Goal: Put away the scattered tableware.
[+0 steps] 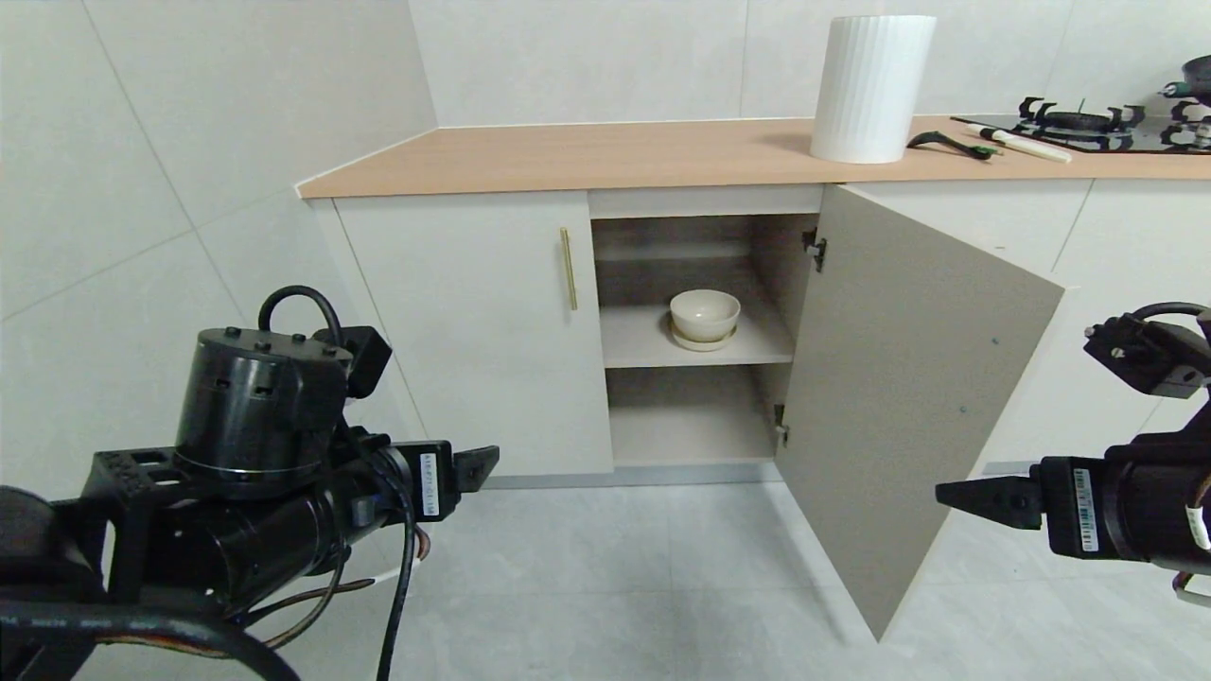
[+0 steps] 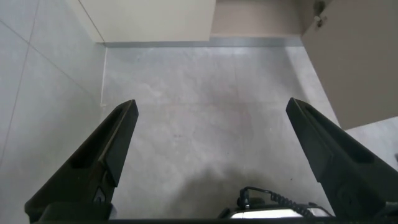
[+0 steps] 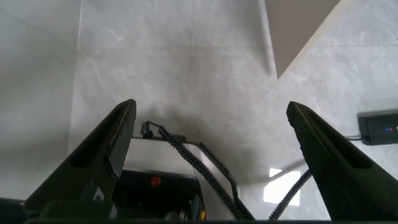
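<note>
A cream bowl (image 1: 705, 313) sits on a small plate (image 1: 702, 340) on the middle shelf of the open cabinet (image 1: 695, 355). My left gripper (image 1: 478, 465) hangs low at the left, away from the cabinet, fingers (image 2: 106, 155) spread wide over bare floor with nothing between them. My right gripper (image 1: 965, 497) is at the right, just outside the open door (image 1: 908, 388); its fingers (image 3: 106, 155) are also spread apart and hold nothing.
The cabinet's right door swings out toward me; the left door (image 1: 478, 322) with a brass handle is closed. On the wooden counter (image 1: 605, 151) stand a tall white ribbed cylinder (image 1: 870, 87), a dark utensil (image 1: 951, 144) and a white-handled tool (image 1: 1026, 144) by the stove (image 1: 1088, 125). Grey tiled floor lies below.
</note>
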Robot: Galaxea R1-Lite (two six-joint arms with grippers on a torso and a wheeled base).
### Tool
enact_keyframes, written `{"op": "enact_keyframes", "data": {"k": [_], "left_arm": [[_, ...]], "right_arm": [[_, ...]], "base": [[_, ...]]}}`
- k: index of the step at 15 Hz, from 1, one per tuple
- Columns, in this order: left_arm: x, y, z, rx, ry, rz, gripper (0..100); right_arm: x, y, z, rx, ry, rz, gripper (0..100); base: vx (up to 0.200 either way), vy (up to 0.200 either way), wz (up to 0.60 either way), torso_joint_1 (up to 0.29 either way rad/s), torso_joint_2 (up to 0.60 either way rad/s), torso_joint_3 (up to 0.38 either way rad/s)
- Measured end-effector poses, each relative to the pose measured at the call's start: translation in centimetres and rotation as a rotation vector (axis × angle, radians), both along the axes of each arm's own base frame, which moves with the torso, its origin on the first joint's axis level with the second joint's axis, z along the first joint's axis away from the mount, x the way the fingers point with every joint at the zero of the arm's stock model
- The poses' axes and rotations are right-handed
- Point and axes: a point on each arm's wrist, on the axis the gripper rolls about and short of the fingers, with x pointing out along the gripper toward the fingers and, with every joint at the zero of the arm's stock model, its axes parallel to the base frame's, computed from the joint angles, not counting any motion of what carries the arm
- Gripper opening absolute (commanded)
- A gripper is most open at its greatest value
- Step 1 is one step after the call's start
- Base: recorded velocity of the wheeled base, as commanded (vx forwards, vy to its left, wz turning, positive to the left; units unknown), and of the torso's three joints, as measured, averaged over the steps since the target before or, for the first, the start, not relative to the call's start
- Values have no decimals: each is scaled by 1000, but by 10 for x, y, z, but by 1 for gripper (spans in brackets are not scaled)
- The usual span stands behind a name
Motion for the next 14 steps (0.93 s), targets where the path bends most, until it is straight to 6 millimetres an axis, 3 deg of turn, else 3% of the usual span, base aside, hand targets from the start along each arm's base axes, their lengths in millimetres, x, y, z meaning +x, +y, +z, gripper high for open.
{"op": "enact_keyframes", "data": {"k": [8,14], "left_arm": [[2,-1,-3,14,6,14,100],[2,0,-3,14,6,16,100]], "right_arm": [[1,-1,0,-3,-1,-9,100],[25,-26,2,-20,-22,-208,100]], "base": [[0,-200,0,4,2,4],[0,0,0,0,0,0]]}}
